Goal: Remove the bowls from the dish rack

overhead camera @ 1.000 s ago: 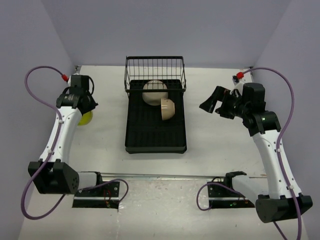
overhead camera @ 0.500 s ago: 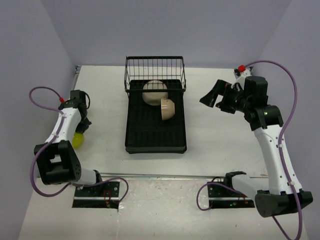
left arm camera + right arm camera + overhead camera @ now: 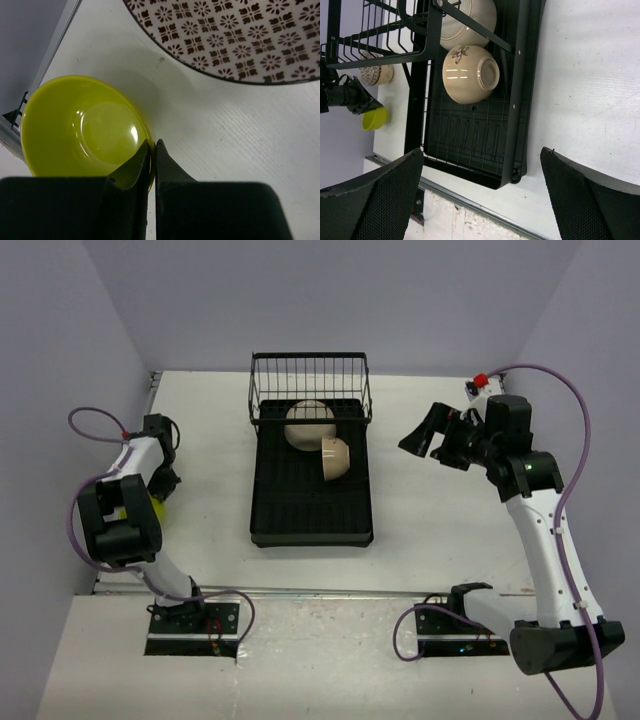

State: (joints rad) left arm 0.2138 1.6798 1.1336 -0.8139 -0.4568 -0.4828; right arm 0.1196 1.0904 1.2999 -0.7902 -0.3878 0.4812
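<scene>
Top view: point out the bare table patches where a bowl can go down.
Bare: table between dish rack and right gripper, plus the strip before the rack. Crowded: left edge, where lime bowl, patterned bowl and left gripper sit.

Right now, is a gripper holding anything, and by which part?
The left gripper pinches the lime-yellow bowl by its rim. The right gripper is open and holds nothing.

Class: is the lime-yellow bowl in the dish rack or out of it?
Out. The lime-yellow bowl sits far to the left of the dish rack, with its rim pinched between the left fingers.
</scene>
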